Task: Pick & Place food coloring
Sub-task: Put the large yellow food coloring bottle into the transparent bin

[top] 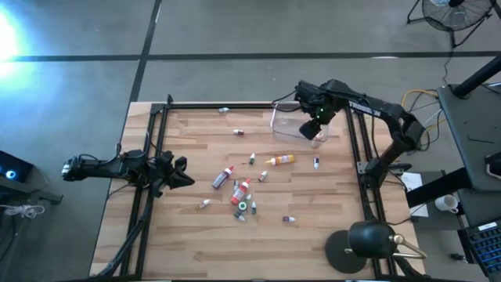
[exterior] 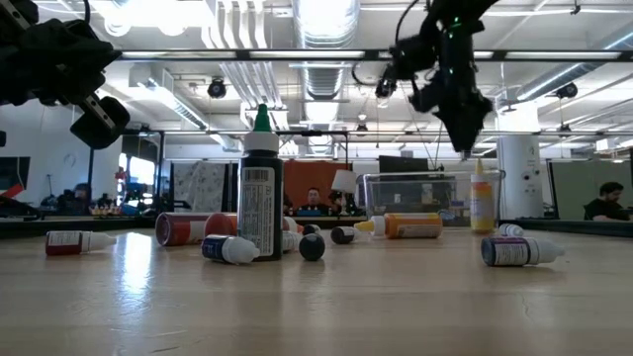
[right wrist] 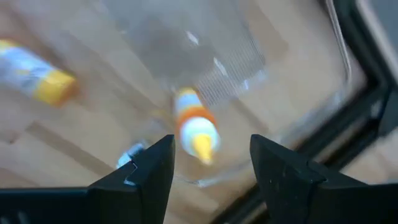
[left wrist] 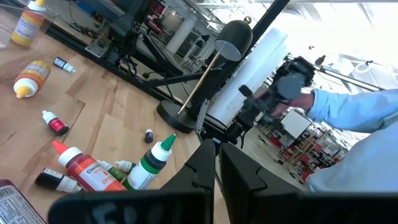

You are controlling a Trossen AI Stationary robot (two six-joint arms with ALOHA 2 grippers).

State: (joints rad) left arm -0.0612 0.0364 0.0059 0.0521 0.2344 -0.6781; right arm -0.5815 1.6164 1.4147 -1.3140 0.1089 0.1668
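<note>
Several small food coloring bottles lie scattered mid-table (top: 241, 190); among them are a red one (top: 223, 178) and an orange one (top: 282, 160). A black bottle with a green cap (exterior: 260, 188) stands upright among them. An orange-and-yellow bottle (right wrist: 196, 130) stands upright at the near right corner of the clear box (top: 291, 125), seemingly inside it. My right gripper (right wrist: 211, 165) hovers open just above this bottle (exterior: 482, 198), with its fingers to either side of the tip and not touching it. My left gripper (top: 180, 172) waits shut at the table's left side, raised above the wood.
A black desk lamp (top: 364, 243) stands at the near right corner. Black frame rails (top: 149, 157) run along the table's left and right sides. A white-capped bottle (top: 316, 163) lies just near of the box. People sit in the room beyond the table (exterior: 315, 201).
</note>
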